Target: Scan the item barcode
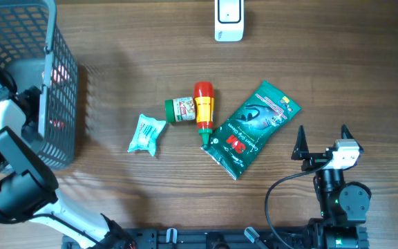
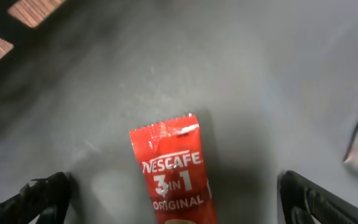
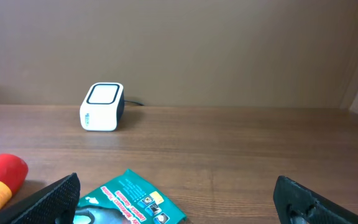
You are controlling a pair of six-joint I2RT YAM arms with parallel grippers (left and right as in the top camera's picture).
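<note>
Left gripper (image 2: 173,190) spread wide above a red Nescafe sachet (image 2: 169,171) on the basket (image 1: 19,21) floor; right gripper (image 1: 322,131) wide, empty, near right.

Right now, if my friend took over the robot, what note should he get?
Left gripper: open, inside the basket, over a sachet lying loose on its floor.
Right gripper: open, holding nothing, near the green pack.
Scanner: at the far edge of the table.
Done: sachet is in the basket.
Left: likely scan the packet, jar, red bottle and green pack, all on the table.
</note>
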